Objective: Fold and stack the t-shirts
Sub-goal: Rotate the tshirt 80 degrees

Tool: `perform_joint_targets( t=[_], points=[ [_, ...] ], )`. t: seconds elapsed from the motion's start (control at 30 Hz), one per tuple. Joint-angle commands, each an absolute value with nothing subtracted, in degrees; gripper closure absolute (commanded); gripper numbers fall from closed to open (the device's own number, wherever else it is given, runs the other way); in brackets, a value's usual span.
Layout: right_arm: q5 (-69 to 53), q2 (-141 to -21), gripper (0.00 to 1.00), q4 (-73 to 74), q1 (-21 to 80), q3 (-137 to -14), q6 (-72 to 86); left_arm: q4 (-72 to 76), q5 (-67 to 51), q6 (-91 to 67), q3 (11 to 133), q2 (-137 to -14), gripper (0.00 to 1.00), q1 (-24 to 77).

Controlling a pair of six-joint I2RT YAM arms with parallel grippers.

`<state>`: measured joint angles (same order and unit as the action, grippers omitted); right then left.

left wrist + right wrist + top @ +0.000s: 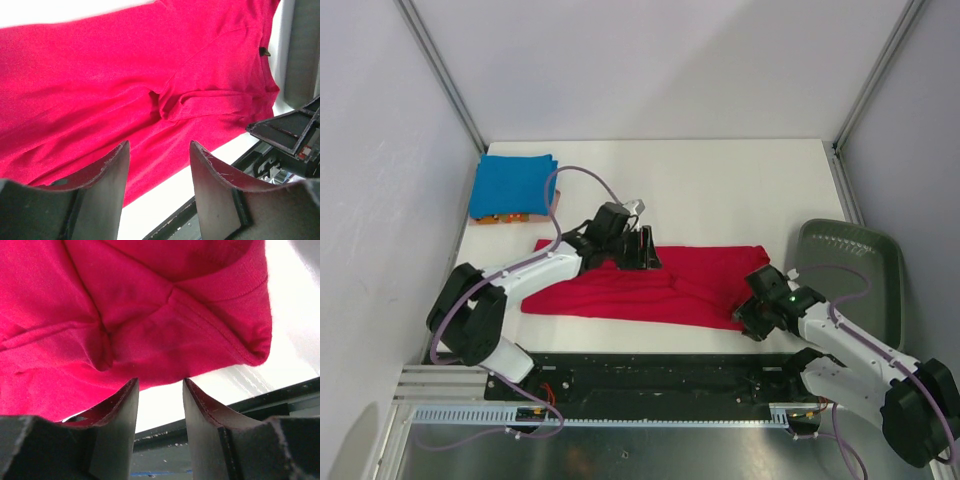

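Observation:
The red t-shirt [650,285] lies folded lengthwise in a long band across the white table. It fills the left wrist view [100,80], its dark neck tag [264,52] at the right. My left gripper [645,250] is open and empty above its far edge. My right gripper [748,318] is open and empty at the shirt's near right corner; in the right wrist view the shirt's hem [150,330] lies just past the fingertips. The blue t-shirt [513,184] lies folded on the orange one [500,217] at the far left corner.
The dark grey bin [850,275] stands at the right of the table, just behind my right arm. A black rail [660,375] runs along the near table edge. White walls close in the far side and both sides.

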<state>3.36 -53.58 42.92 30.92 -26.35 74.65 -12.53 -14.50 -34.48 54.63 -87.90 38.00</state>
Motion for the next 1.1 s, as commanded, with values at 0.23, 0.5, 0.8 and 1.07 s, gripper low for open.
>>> perform_joint_targets(
  t=[0.23, 0.5, 0.8, 1.07],
  points=[
    [13.3, -58.3, 0.59, 36.3, 28.5, -26.5, 77.8, -12.3, -16.8, -32.5, 52.4, -82.2, 0.44, 35.3],
    [11.1, -64.8, 0.61, 26.1, 19.1, -27.7, 71.7, -13.7, -18.1, -31.2, 52.3, -80.3, 0.44, 33.0],
    [7.0, -95.0, 0.61, 14.7, 7.0, -52.3, 56.5, -15.7, -19.2, -29.6, 53.4, -81.2, 0.44, 32.0],
    [-3.8, -132.9, 0.62, 27.3, 3.1, -104.1, 37.8, -18.0, -19.5, -28.2, 54.0, -84.7, 0.45, 31.9]
  ],
)
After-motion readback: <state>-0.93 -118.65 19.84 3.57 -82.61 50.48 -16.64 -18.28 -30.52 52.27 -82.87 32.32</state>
